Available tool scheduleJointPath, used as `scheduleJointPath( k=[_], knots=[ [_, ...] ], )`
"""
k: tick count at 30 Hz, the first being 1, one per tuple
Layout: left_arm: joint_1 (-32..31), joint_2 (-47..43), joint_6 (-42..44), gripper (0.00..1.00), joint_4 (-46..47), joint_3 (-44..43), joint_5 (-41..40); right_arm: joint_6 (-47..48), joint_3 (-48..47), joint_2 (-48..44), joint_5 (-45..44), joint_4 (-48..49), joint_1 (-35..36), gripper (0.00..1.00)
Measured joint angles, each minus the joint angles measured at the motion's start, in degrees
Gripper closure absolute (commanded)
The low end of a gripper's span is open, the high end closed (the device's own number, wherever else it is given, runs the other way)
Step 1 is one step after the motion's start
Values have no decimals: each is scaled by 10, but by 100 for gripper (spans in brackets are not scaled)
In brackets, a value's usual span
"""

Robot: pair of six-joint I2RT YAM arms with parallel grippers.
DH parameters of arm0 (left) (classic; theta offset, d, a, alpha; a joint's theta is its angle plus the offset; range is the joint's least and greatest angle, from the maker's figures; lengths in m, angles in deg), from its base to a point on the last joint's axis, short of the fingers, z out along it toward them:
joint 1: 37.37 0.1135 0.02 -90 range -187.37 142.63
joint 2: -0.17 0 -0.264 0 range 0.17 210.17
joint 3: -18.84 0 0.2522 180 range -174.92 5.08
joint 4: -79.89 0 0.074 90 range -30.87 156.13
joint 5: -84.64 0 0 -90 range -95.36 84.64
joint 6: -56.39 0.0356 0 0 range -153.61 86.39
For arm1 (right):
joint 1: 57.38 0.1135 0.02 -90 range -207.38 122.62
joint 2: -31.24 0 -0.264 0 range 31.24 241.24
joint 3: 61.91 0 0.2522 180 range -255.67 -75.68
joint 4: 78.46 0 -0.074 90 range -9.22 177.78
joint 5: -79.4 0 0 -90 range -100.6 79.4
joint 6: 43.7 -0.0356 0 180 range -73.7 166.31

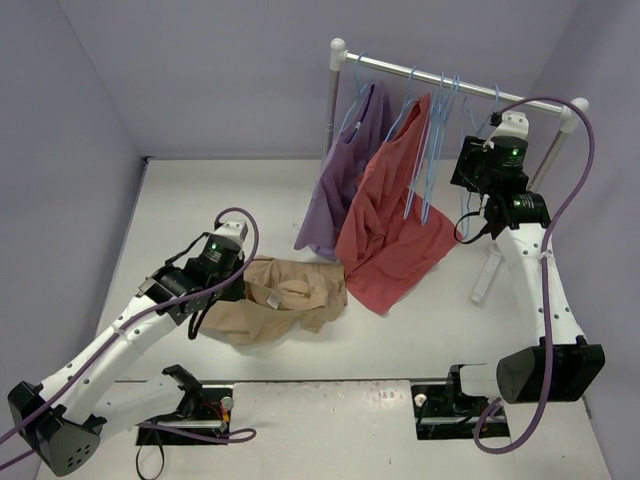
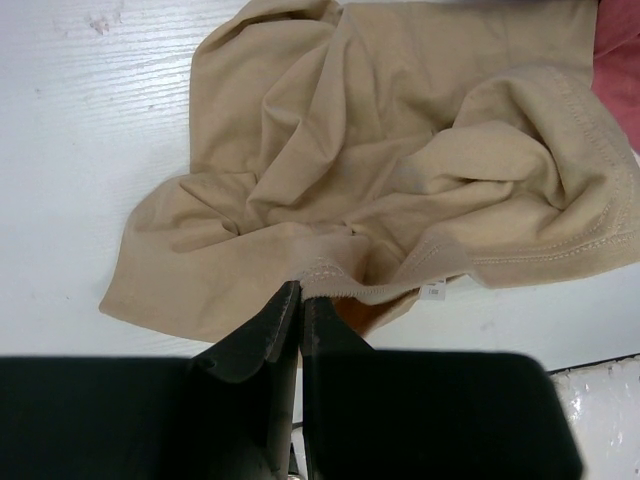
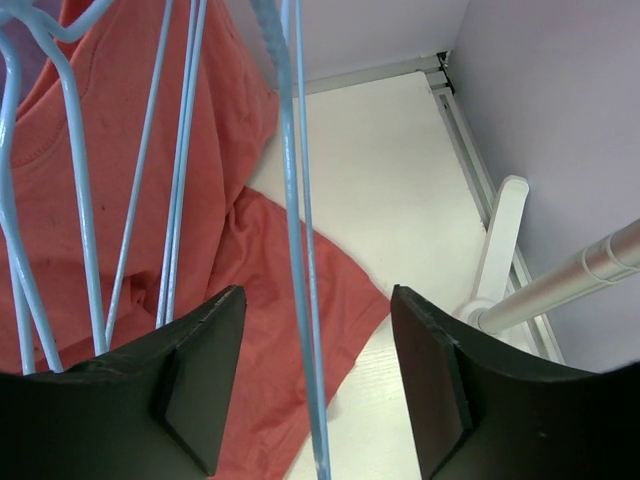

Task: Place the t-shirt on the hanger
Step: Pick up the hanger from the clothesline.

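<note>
Back of the worktop (image 1: 200,200) is pretty crowded: there's a white clothes rack (image 1: 450,80) with a purple shirt (image 1: 345,170) and a red shirt (image 1: 395,240) hanging off it, both long enough to drape down onto the surface. Next to them is a bunch of bare light-blue hangers, all packed close together, so wires cross each other right where the right arm is.

The right fingers (image 3: 225,330) are up at the rack and spread apart. One hanger (image 3: 292,200) runs straight down through the gap, but neither finger is actually clamping it. The red shirt sits just behind those wires.

The t-shirt (image 1: 285,295) is a tan, badly wrinkled heap flat on the worktop near the left arm, and its far edge touches the red shirt's hem. The left fingers (image 2: 300,310) are squeezed fully together on a stitched edge of it, with a little white tag just beside the pinch.
</note>
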Motion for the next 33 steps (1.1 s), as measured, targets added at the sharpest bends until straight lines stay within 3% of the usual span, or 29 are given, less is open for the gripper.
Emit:
scheduleJointPath(
  k=[18,33],
  knots=[
    [0,2,4,100,-1,-6,13,17,39,-8,12,1,0,100],
    [0,4,4,100,-5,-21,16,33,39,-90,5,0,0,100]
  ],
)
